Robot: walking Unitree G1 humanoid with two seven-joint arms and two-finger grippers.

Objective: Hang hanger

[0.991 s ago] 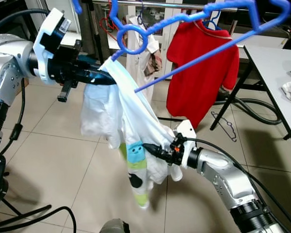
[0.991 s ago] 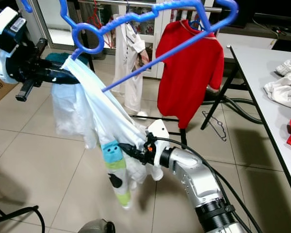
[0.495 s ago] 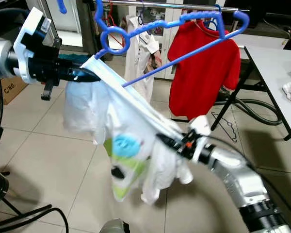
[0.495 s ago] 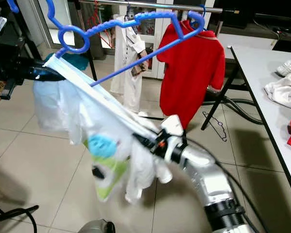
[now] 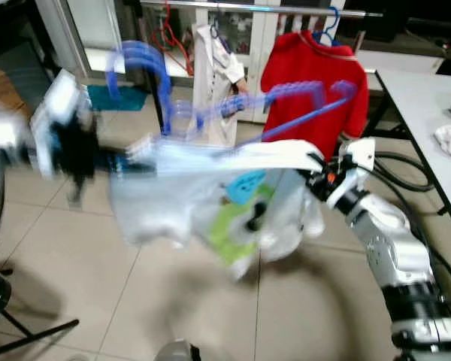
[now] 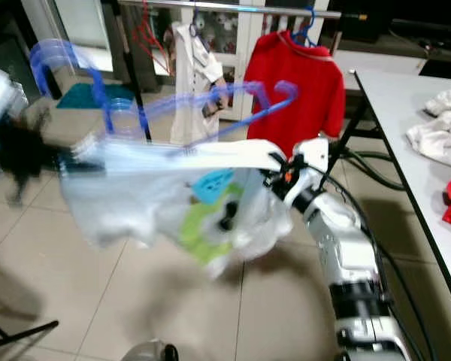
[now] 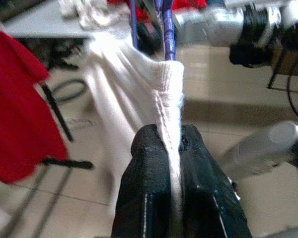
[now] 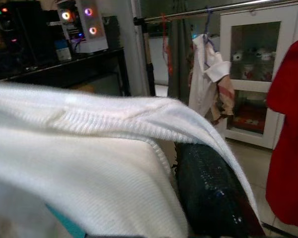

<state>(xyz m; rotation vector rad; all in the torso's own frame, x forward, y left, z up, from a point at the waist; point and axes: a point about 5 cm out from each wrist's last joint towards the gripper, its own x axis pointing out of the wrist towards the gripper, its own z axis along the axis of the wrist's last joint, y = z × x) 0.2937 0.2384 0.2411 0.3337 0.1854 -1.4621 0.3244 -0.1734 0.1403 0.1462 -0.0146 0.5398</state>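
White shirt [image 5: 210, 195], two pincers gripping.

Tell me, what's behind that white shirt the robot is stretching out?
Behind the white shirt a blue hanger, a red shirt and a white garment hang from a rail; their lower parts are covered.

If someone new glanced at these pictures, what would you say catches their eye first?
A white child's shirt with a blue and green print is stretched level between both grippers above the tiled floor. The left gripper pinches one edge with shut jaws, while the right gripper holds the other. A blurred blue plastic hanger rides above the shirt, and behind it a red shirt hangs on the metal rail.
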